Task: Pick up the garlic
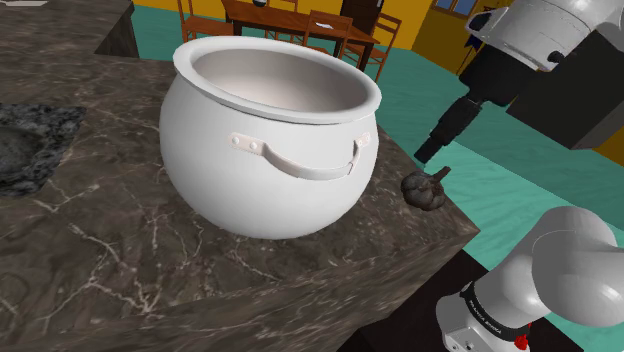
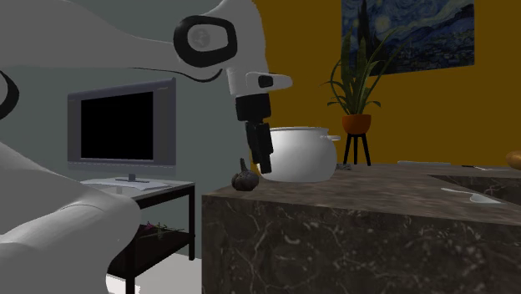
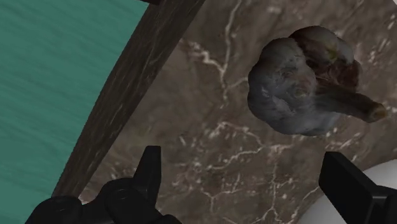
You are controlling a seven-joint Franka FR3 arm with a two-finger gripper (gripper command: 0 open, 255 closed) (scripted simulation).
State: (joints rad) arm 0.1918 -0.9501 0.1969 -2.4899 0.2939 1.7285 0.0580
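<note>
The garlic [image 1: 424,191] is a dark brownish-grey bulb with a short stem, lying at the counter's edge beside the white pot [image 1: 266,140]. In the second exterior view the garlic [image 2: 243,179] sits at the counter's corner. My black gripper [image 1: 428,150] hangs just above the bulb, not touching it. Seen from the wrist, the garlic [image 3: 304,86] lies ahead of the gripper [image 3: 245,175], whose fingers stand wide apart and open with nothing between them.
The large white pot [image 2: 302,153] with a handle stands close beside the gripper. The dark marble counter [image 1: 120,250] drops off to a teal floor [image 1: 530,190] right next to the garlic. A dark rough patch [image 1: 30,145] lies at the shoulder view's left.
</note>
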